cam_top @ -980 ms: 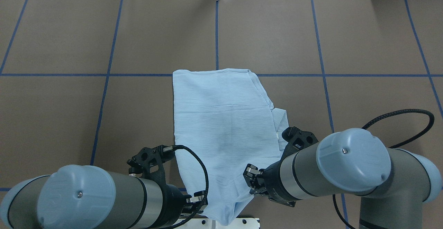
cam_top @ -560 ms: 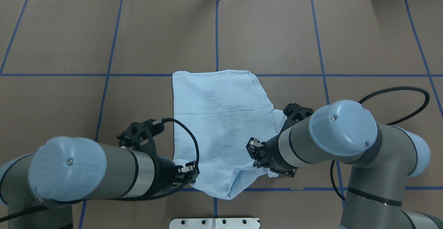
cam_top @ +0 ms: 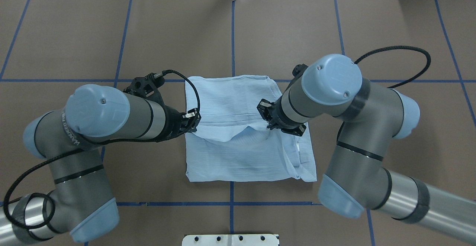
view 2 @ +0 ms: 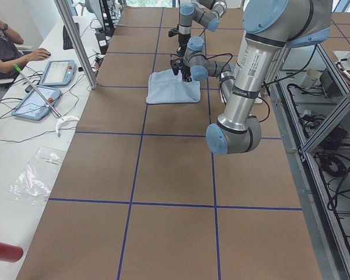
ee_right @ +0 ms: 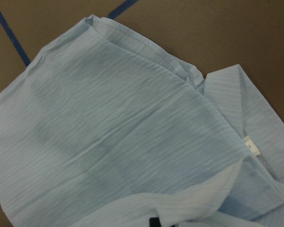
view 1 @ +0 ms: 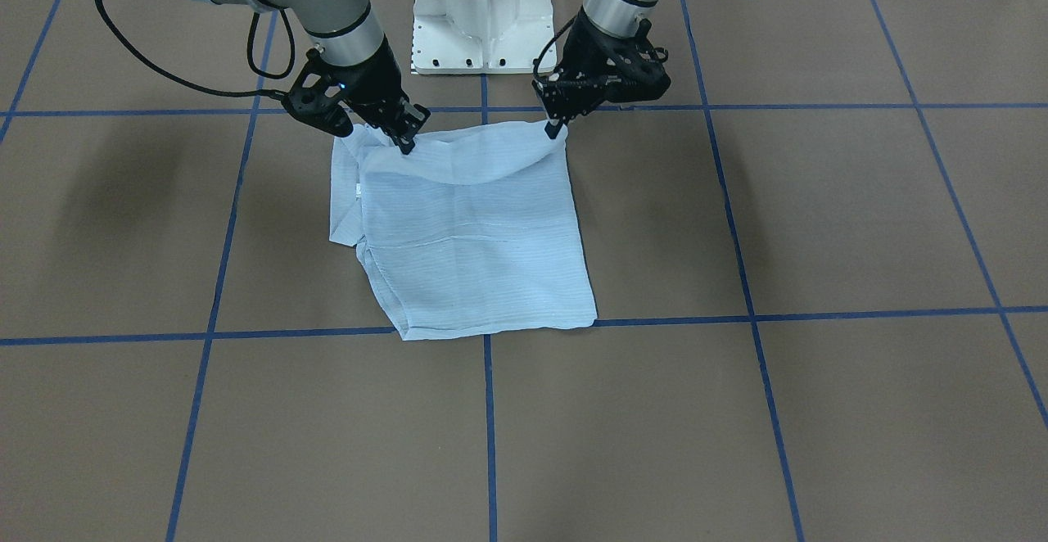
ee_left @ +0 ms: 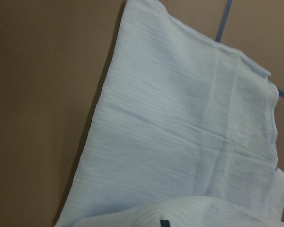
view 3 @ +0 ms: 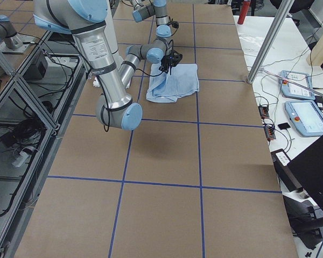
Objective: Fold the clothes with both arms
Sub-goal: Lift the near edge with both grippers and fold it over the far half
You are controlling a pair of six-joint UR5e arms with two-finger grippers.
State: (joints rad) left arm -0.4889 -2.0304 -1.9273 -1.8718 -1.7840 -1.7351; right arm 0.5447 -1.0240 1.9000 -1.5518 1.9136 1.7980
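Left hand [view 1: 555, 127] and right hand [view 1: 407, 146] each grip an edge of your shirt [view 1: 475, 255], held up above its middle. Blue tape lines [view 1: 737, 318] cross the desk [view 1: 819, 198] around this pale, crinkly cloth at centre.

Pale blue, finely striped shirt [cam_top: 238, 101], brown table [cam_top: 74, 34] under it crossed by dark blue lines [cam_top: 232, 34], left arm [cam_top: 137, 114] and right arm [cam_top: 375, 101] finished silver-grey, capped light blue

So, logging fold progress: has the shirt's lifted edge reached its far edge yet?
No, overhead the left claw and right claw hold that edge raised over the shirt, short of its far edge.
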